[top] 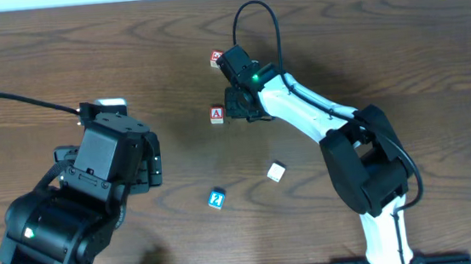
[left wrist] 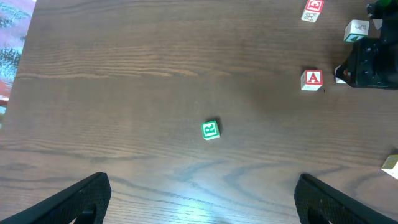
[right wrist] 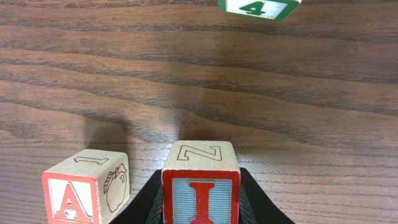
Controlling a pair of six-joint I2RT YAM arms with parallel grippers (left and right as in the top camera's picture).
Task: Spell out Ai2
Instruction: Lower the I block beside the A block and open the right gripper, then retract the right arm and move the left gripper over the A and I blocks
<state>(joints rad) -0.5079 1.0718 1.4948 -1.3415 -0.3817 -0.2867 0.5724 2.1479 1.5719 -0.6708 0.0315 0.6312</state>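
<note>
A wooden A block (top: 216, 114) with a red letter stands on the table; it also shows in the left wrist view (left wrist: 311, 79) and the right wrist view (right wrist: 84, 186). My right gripper (top: 238, 107) is just right of it, shut on an I block (right wrist: 200, 183) held close beside the A block, at or just above the table. A blue block with a 2-like mark (top: 216, 199) lies in the near middle, and it is out of sight in the left wrist view (left wrist: 211, 130). My left gripper (left wrist: 202, 202) is open and empty, well short of that block.
A red-marked block (top: 217, 57) lies behind the right gripper. A green 4 block (right wrist: 258, 7) lies beyond the I block. A cream block (top: 277, 172) sits right of the blue block. The left arm's bulk (top: 96, 195) fills the near left.
</note>
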